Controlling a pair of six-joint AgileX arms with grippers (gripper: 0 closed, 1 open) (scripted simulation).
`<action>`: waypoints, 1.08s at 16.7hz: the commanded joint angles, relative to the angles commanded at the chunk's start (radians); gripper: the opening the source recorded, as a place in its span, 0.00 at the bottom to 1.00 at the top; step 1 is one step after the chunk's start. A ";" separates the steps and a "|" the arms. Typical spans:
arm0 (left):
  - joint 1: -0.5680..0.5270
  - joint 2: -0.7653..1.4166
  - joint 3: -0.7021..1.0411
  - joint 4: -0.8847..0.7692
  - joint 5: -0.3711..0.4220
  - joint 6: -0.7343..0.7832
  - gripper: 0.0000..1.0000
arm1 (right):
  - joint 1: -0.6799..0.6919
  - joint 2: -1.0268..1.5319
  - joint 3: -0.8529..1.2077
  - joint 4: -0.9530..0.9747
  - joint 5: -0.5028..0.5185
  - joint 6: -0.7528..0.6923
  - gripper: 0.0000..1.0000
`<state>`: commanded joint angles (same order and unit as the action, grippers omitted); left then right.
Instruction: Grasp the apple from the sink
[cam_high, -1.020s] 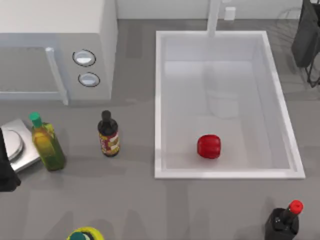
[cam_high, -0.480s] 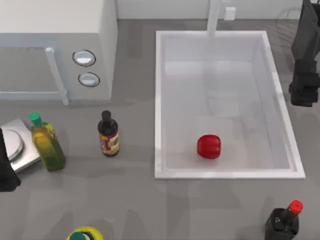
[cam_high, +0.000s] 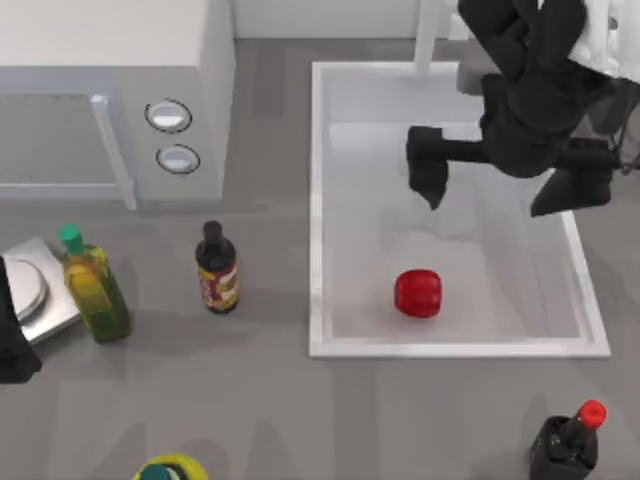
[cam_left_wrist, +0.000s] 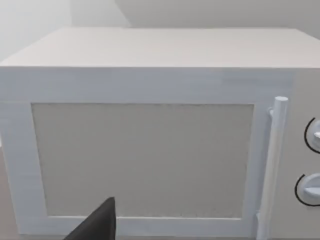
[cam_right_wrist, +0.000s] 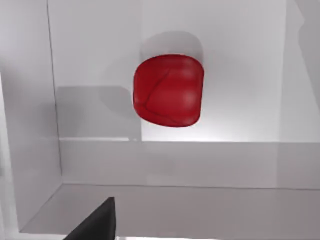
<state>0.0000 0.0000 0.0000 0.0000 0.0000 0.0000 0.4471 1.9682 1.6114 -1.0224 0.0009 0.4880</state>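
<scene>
While right pincer (cam_high: 495, 195) hangs spread over sink (cam_high: 318, 200), apple (cam_high: 418, 293) free — left pincer's state unclear

Right arm: matt black with a white upper section, built of chunky rounded segments that thickened toward the wrist.
Right gripper (cam_high: 495, 195): black, two separate blocky fingers on a broad dark body; the one finger (cam_high: 428, 170) tapered to a blunt point, the other was a squared slab.
Right wrist view: a black wedge-shaped finger tip (cam_right_wrist: 97, 222) with a flat, slanted face.
Left arm: a plain black rounded mass at the table's left edge, with no markings.
Left wrist view: a dark grey-black pointed finger tip (cam_left_wrist: 97, 225), smooth and unmarked.
</scene>
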 joint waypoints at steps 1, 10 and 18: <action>0.000 0.000 0.000 0.000 0.000 0.000 1.00 | 0.016 0.070 0.060 -0.033 0.001 0.013 1.00; 0.000 0.000 0.000 0.000 0.000 0.000 1.00 | 0.073 0.317 0.268 -0.143 0.003 0.053 1.00; 0.000 0.000 0.000 0.000 0.000 0.000 1.00 | 0.070 0.406 0.185 0.030 0.004 0.053 1.00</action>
<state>0.0000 0.0000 0.0000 0.0000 0.0000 0.0000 0.5171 2.3747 1.7969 -0.9928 0.0047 0.5412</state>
